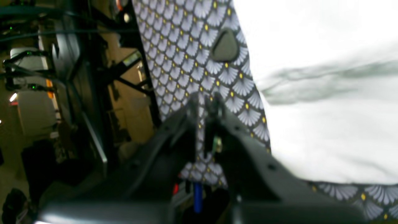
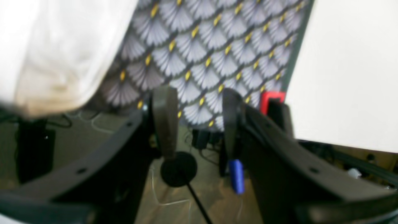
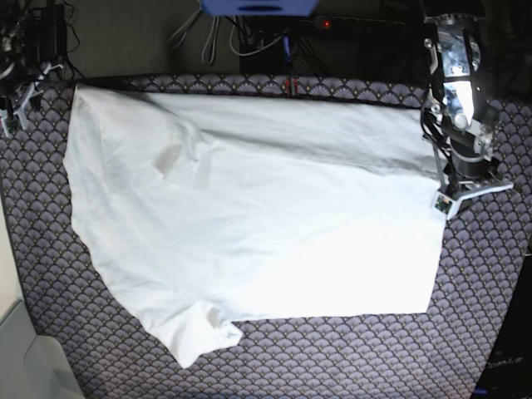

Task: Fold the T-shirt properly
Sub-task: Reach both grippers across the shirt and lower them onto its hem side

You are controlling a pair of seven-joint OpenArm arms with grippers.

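Observation:
The white T-shirt lies spread out and wrinkled on the patterned cloth, with one sleeve at the front and a fold near the back left. My left gripper stands at the shirt's right edge. In the left wrist view its fingers are shut with nothing seen held, and the T-shirt lies just to their right. My right gripper is at the table's back left corner, beside the shirt's corner. In the right wrist view it is the right gripper, open and empty, with the T-shirt to its upper left.
The purple-grey scallop-patterned cloth covers the table. Cables and a blue box lie behind the back edge. A red clamp sits at the table's edge. A dark wedge-shaped piece rests on the cloth beside the shirt.

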